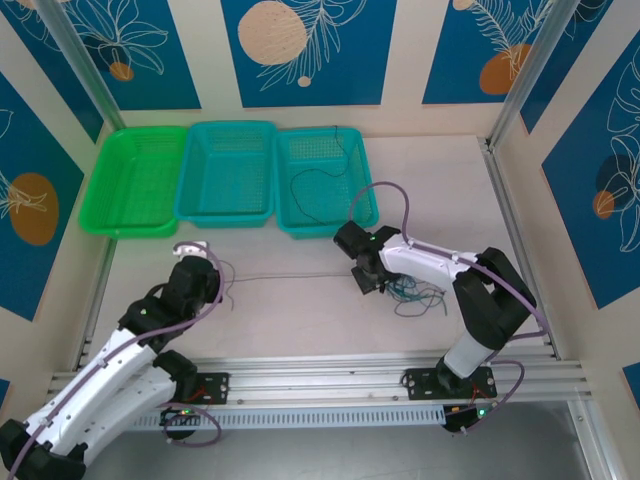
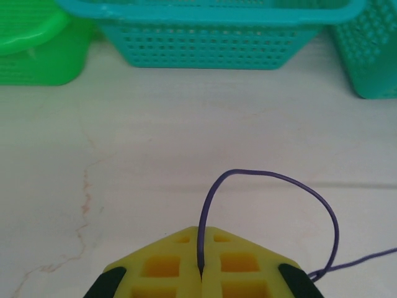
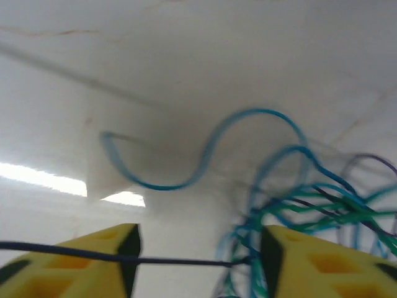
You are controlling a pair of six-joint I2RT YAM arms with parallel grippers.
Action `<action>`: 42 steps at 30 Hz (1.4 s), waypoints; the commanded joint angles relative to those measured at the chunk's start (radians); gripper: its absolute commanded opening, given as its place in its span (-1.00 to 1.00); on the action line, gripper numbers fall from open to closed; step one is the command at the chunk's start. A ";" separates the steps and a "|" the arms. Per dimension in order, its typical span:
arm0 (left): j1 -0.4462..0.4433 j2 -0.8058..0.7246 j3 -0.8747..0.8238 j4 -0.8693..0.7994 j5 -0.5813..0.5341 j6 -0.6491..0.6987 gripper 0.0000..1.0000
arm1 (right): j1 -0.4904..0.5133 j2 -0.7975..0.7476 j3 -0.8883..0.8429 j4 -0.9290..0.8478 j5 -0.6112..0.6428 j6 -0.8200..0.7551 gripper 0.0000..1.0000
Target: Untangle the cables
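Top view: left gripper (image 1: 195,262) near the table's (image 1: 300,325) left edge; right gripper (image 1: 366,278) mid-table beside the cable tangle (image 1: 418,293); a taut cable (image 1: 290,277) runs between them; a black cable (image 1: 318,188) lies in the right basket (image 1: 325,231)
Left wrist: fingers (image 2: 161,264) together, clamped on a violet cable (image 2: 273,177)
Right wrist: fingers (image 3: 80,261) apart; a dark strand (image 3: 186,261) crosses the gap
Handling: light, limp, likely to snag; best taken at a free end, clear of the knot

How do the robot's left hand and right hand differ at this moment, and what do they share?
The left hand has its fingers pressed together; the right hand has them apart. The left hand pinches a thin dark cable; the right hand only has a dark strand crossing its gap. The right hand sits at the teal-green tangle; the left hand faces bare table. Both have yellow fingers.
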 commanded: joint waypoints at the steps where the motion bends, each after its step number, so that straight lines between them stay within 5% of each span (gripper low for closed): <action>1: 0.046 -0.016 0.004 -0.069 -0.044 -0.057 -1.00 | -0.013 -0.012 0.017 -0.037 0.044 0.005 -0.19; 5: 0.075 -0.015 -0.022 -0.034 0.015 -0.074 -1.00 | -0.006 -0.018 0.020 -0.039 0.079 -0.004 -0.91; 8: 0.075 -0.015 -0.076 0.089 0.196 0.031 -0.94 | 0.017 -0.069 -0.002 0.025 0.082 -0.049 -1.00; 13: 0.073 -0.069 -0.185 0.338 0.457 0.072 0.14 | 0.032 -0.209 -0.051 0.193 0.015 -0.167 -1.00; 16: 0.071 -0.126 -0.216 0.461 0.525 0.099 0.44 | 0.014 -0.245 -0.070 0.259 -0.051 -0.220 -1.00; 22: 0.007 -0.036 -0.167 0.732 0.852 0.249 0.48 | 0.010 -0.256 -0.088 0.334 -0.128 -0.284 -1.00; 29: -0.202 0.175 -0.097 0.835 0.789 0.721 0.71 | 0.008 -0.369 -0.178 0.455 -0.263 -0.353 -1.00; 36: -0.221 0.358 -0.019 0.888 0.845 1.013 0.74 | 0.042 -0.540 -0.294 0.561 -0.396 -0.505 -1.00; 42: -0.224 0.464 0.058 0.930 0.864 1.146 0.76 | 0.096 -0.534 -0.294 0.547 -0.383 -0.543 -1.00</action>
